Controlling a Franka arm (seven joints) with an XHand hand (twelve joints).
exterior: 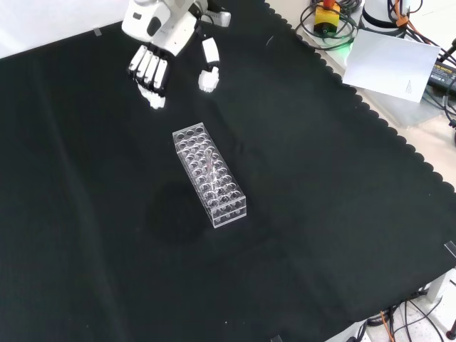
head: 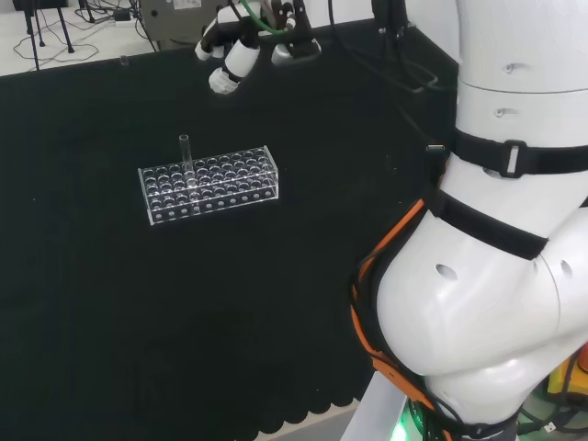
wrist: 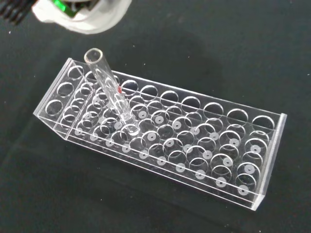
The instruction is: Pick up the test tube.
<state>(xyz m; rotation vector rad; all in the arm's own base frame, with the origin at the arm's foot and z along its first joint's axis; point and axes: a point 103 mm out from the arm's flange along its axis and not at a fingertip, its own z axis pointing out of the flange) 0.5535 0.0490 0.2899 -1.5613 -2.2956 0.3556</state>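
One clear glass test tube point(wrist: 111, 92) stands in a clear plastic holed rack point(wrist: 204, 160) mid-frame on the black-clothed tabletop point(exterior: 320, 178); the robot hand point(exterior: 153, 68), upper left in the front view, hangs open and empty.

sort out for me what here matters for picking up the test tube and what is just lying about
For the job:
test tube, standing in the clear rack
hand, open, above the cloth and apart from the rack

Lying about:
white sheet and cables off the cloth's edge

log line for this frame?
phase: approach | hand: open, off the rack | tube: upright in rack | grasp: not yet
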